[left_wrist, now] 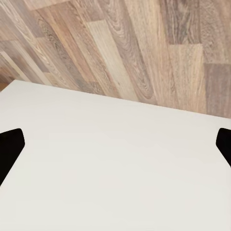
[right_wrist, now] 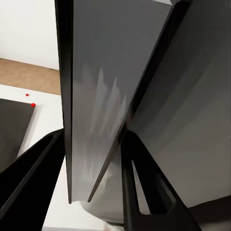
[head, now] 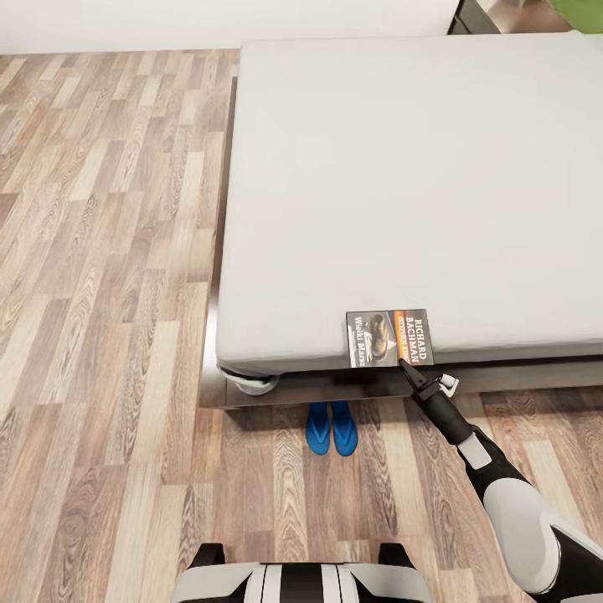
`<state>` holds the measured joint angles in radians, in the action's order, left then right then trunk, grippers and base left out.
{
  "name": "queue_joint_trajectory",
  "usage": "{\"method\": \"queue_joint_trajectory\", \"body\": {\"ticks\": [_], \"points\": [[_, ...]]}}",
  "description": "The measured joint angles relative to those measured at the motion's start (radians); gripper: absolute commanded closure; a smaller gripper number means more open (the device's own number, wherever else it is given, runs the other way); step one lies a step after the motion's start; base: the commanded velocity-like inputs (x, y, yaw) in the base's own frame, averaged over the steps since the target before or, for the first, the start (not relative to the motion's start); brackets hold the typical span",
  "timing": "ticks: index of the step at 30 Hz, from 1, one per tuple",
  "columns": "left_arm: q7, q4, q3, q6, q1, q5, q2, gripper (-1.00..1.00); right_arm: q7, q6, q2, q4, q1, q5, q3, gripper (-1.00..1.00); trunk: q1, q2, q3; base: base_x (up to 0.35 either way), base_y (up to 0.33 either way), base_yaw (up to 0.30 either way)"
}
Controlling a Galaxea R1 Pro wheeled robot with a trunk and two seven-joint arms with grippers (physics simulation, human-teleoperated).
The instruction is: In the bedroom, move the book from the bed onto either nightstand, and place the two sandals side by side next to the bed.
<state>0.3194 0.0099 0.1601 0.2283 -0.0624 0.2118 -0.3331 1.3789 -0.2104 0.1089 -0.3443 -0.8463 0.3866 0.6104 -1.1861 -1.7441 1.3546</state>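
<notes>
— Where are the shoes?

— My two blue sandals (head: 331, 428) lie side by side on the floor (head: 109, 276), touching, just in front of the bed (head: 402, 184).

— And your right pincer (head: 408, 369)?

— It pinches the book (head: 390, 337), which lies at the near edge of the bed, poking out a bit.

— Your left pincer (left_wrist: 115, 144)?

— Spread wide, holding nothing.

Sandals (head: 331, 428) partly under bed (head: 402, 167)

white wall (head: 126, 21) along far edge | green object (head: 586, 12) in far corner, partly cut off
</notes>
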Motion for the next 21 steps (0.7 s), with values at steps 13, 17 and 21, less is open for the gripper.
{"method": "queue_joint_trajectory", "body": {"ticks": [13,17,21], "points": [[0.000,0.000,0.000,-0.002,0.000,0.001,0.000,-1.00,0.001,0.000,0.000,0.000,0.000,-0.001,0.000,1.00,0.050,0.091,-0.041,0.000,0.000,0.000],[0.000,0.000,0.000,-0.002,0.000,0.001,-0.001,-1.00,0.001,0.000,0.000,0.000,0.000,-0.001,0.000,1.00,0.065,0.119,-0.053,0.000,0.000,0.000],[0.000,0.001,0.000,-0.002,0.000,0.001,0.000,-1.00,0.001,0.001,0.000,0.000,0.000,-0.001,0.000,1.00,0.081,0.147,-0.066,0.000,0.000,0.000]]}}
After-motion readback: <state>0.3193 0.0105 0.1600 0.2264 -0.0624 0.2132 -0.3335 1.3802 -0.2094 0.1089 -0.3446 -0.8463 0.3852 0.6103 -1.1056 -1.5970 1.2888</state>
